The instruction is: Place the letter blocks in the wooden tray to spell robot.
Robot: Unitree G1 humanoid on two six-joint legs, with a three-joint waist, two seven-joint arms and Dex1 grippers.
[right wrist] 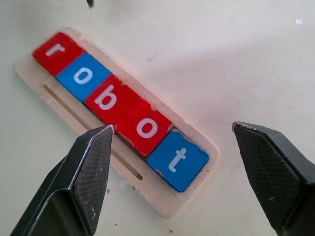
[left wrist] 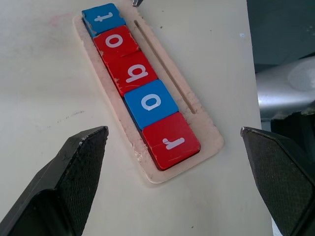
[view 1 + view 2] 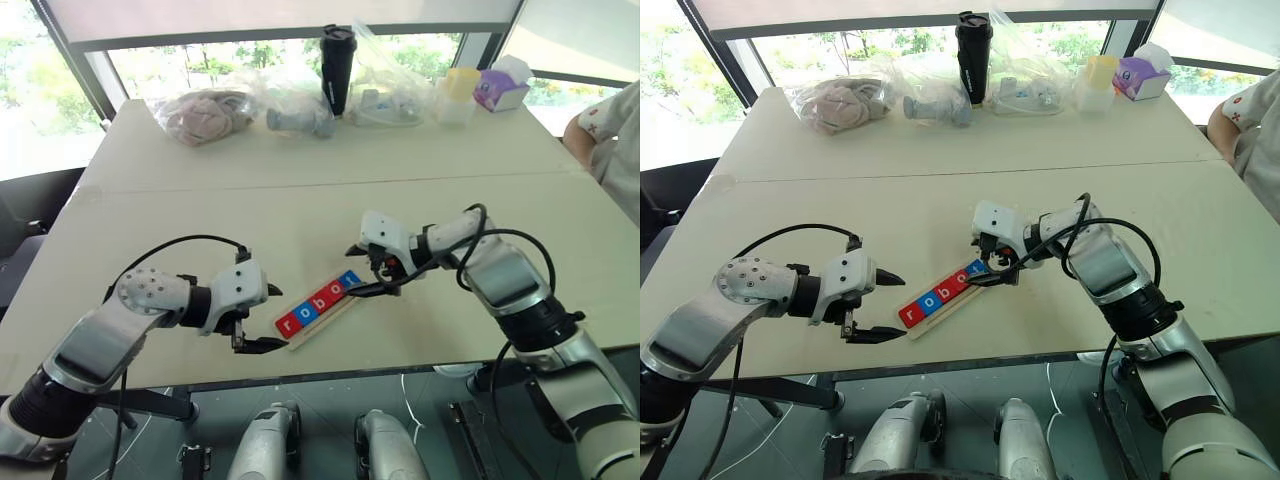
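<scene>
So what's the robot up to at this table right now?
It is spelling with letter blocks. All five sit in the wooden tray and read robot: red r, blue o, red b, red o, blue t. The right gripper hangs open over the t end, and the left gripper is open by the r end. Neither holds anything.

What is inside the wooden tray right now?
Five letter blocks fill the wooden tray slot: red r, blue o, red b, red o, blue t. The slot floor beneath them is covered.

three red letter blocks (image 1: pixel 101 96), two blue, one wooden tray (image 1: pixel 194 194)
</scene>
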